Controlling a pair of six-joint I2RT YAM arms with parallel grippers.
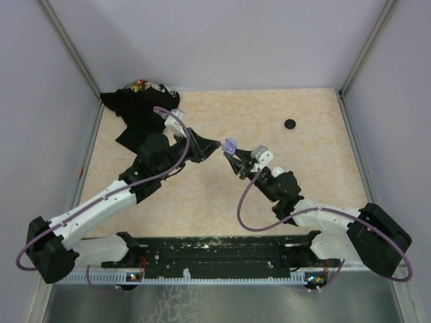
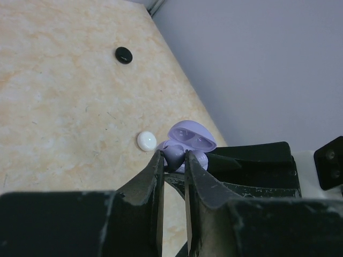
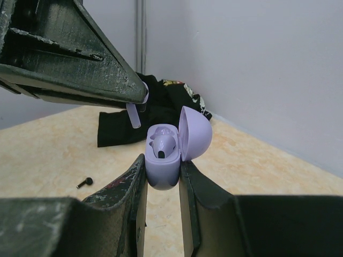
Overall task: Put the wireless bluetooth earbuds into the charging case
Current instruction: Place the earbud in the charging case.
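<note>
My right gripper is shut on the open lavender charging case and holds it above the table. The lid is tipped back, and one lavender earbud sits in a well. My left gripper is shut on a second lavender earbud right beside the case; its stem hangs just left of the case's opening. In the top view the two grippers meet at mid-table around the case. A small dark earbud lies on the table.
A round white disc lies on the table below the case. A round black disc lies at the back right, also in the left wrist view. A black cloth is bunched in the back left corner. Walls enclose the table.
</note>
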